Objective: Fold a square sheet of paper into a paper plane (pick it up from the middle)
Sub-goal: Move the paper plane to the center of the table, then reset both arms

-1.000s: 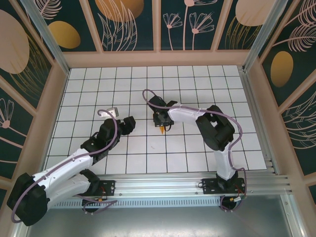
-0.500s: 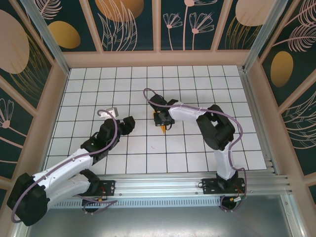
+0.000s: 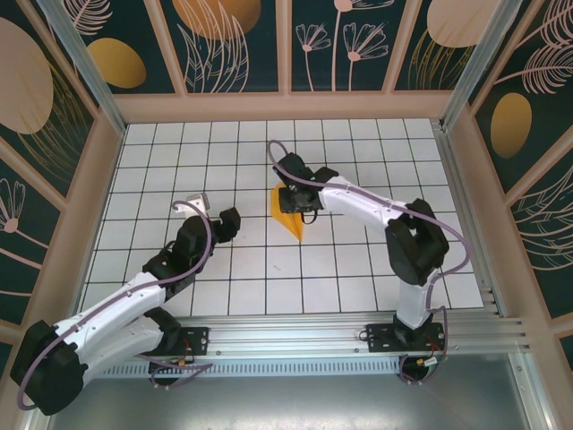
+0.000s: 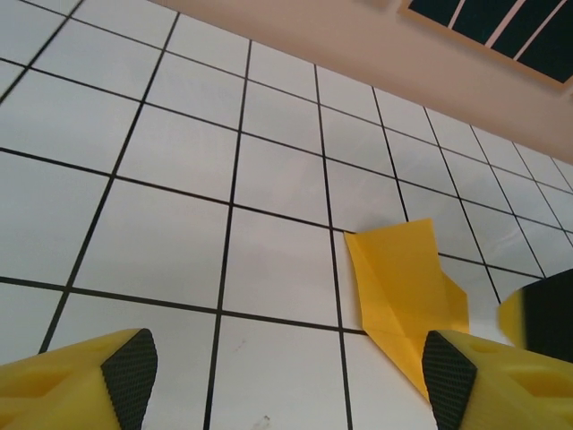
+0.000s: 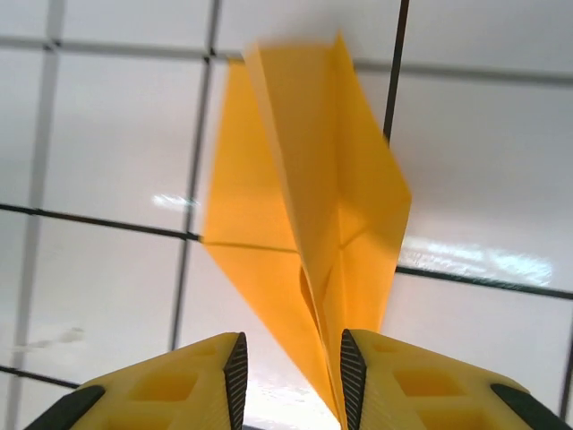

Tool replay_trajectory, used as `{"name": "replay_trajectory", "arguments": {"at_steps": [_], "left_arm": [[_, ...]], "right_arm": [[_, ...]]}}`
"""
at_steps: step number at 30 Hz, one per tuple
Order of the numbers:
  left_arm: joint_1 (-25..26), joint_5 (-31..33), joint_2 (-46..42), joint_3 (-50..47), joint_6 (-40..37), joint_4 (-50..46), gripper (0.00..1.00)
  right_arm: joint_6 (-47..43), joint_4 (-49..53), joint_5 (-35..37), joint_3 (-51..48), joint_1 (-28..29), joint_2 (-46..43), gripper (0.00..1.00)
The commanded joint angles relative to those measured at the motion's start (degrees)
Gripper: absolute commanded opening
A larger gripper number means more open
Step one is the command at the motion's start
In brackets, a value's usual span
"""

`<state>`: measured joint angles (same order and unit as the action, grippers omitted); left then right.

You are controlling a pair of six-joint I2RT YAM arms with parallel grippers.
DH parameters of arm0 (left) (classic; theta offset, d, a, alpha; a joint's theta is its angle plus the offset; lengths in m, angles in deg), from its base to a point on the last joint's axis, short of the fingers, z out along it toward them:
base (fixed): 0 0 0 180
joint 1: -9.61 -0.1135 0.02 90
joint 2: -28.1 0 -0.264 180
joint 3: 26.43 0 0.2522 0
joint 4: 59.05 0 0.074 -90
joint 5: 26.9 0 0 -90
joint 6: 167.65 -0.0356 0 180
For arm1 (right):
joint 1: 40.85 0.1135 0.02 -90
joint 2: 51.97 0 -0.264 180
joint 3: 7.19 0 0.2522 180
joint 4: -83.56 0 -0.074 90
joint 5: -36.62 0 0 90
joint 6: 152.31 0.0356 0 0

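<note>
From the top camera, the paper plane [image 3: 288,222] is lying flat on the white tiled table [image 3: 358,143], near its middle. Its pointed end is facing the arms' bases and its wide end is sitting beneath the right gripper [image 3: 291,206]. The right arm is stretching far across the table to hang over it. The left gripper [image 3: 228,220] is hovering a little to the plane's left, apart from it. How either pair of jaws is standing cannot be read from up here.

The left wrist camera is answering that for its own side. The left gripper [image 4: 288,367] is standing wide open, its black pads [image 4: 130,372] far apart with bare tiles between them. The paper plane [image 4: 403,287] is lying ahead and to the right, showing a crease along its length. Its point is passing behind the right-hand finger.

The right wrist camera is looking along the plane. The right gripper [image 5: 288,376] is standing partly parted, released rather than clenched. The paper plane [image 5: 304,179] is running its narrow end towards the gap and lying on the table below, clear of both pads. Overlapping folded layers are showing here.

Black grid lines are dividing the table into squares. Dark teal wall panels [image 3: 233,45] with peach and gold plant shapes in pale frames are enclosing it, and a metal rail [image 3: 313,333] is carrying the arm bases.
</note>
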<state>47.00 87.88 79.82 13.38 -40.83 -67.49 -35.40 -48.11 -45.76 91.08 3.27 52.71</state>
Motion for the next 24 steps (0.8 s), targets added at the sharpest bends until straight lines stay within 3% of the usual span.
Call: {"name": "replay_trajectory", "arguments": {"at_steps": [1, 7, 12, 17, 19, 24], "left_arm": [[-0.31, 5.66, -0.76, 1.98, -4.79, 0.26, 0.83], [-0.86, 11.59, -0.57, 1.57, -10.16, 3.15, 0.94], [-7.49, 11.24, 0.87, -0.01, -12.37, 6.09, 0.99], [-17.09, 8.06, 5.27, 0.38, -11.37, 6.60, 0.98], [-20.10, 4.11, 8.07, 1.33, -11.45, 6.84, 0.99], [-24.60, 7.91, 13.94, 0.87, -14.65, 12.10, 0.99]], "right_arm": [[-1.93, 1.49, 4.98, 1.47, -0.35, -8.25, 0.38], [-3.67, -5.85, 21.25, -7.62, -0.88, -22.02, 0.49], [-1.76, -15.47, 31.92, -22.17, -9.10, -31.12, 0.59], [0.29, -27.24, 31.58, -38.21, -25.23, -36.38, 0.65], [-4.67, -36.04, 31.84, -45.10, -28.75, -37.00, 0.69], [-10.20, -53.39, 27.84, -56.15, -35.28, -34.36, 0.74]]}}
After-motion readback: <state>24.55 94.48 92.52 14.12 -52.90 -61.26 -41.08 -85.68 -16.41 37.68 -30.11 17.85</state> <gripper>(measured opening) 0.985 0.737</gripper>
